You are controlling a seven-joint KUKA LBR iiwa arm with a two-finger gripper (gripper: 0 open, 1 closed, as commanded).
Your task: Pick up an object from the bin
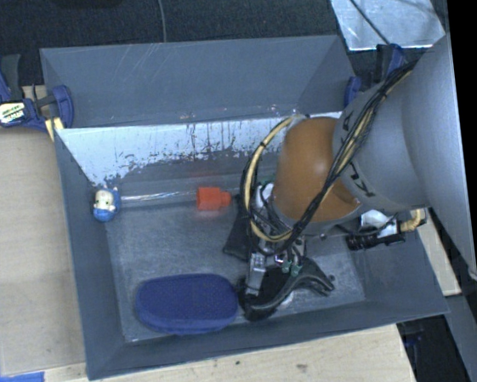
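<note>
Gripper (259, 290) sits low at the front of the grey bin (94, 279), tip just beside the right end of a dark blue oval pouch-like case (185, 303); the case lies to its left, long axis running left-right along the front wall. Touching or a hair apart, can't tell. Jaws apart or together: cannot tell, buried under wrist cables and dark clutter. A black curved piece (314, 282) right of the tip may be a bin thing or robot part, unclear. Orange block (214, 198) and small blue-white toy figure (103, 205) lie well apart at the back wall
</note>
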